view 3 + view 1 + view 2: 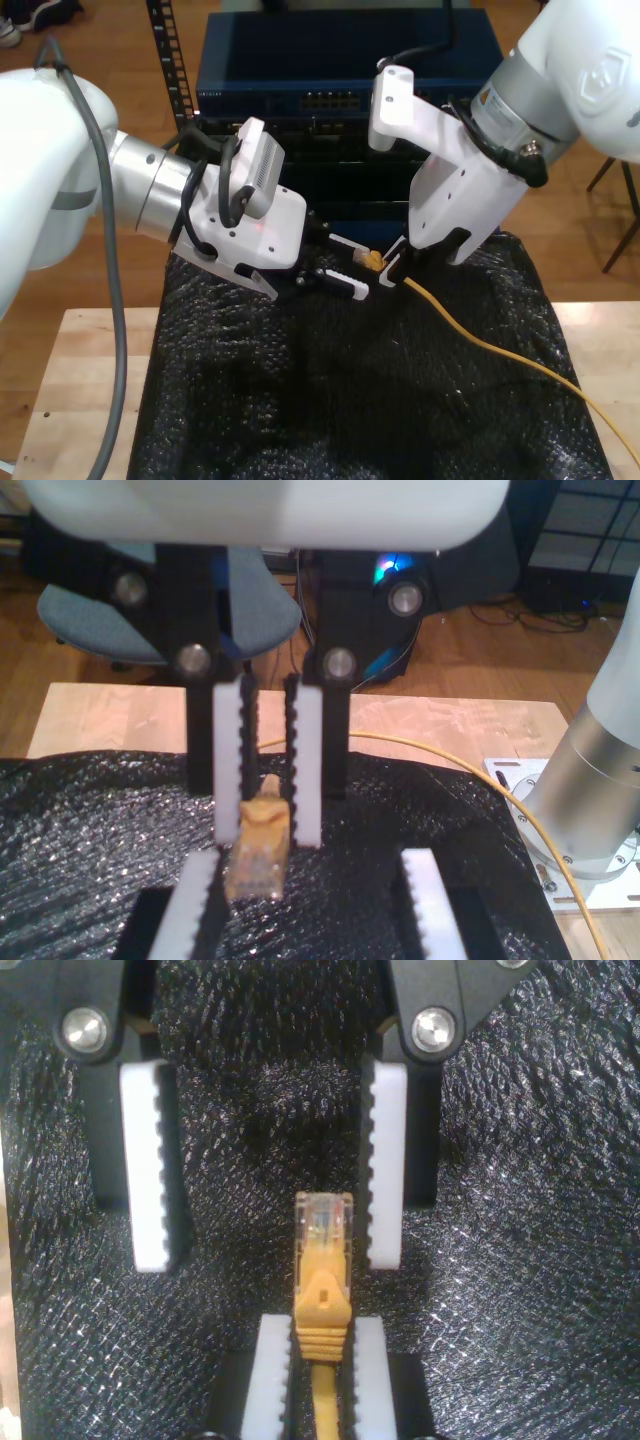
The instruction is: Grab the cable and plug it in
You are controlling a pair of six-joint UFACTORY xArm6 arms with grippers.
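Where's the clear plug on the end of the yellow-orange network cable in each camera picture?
First wrist view: the clear plastic plug juts from my second gripper toward my open first gripper.
Second wrist view: it points from my second gripper's shut pads into my first gripper's gap.
Exterior view: near the middle, between the two grippers.
Shared landmark: the crinkled black sheet beneath it.

On table (90,380), mat (300,400); above mat, cable (480,345) tip; rack (340,90) behind.

I can read no words, brands or numbers anywhere. I see one hexagonal emblem on an arm (600,75), without legible letters.
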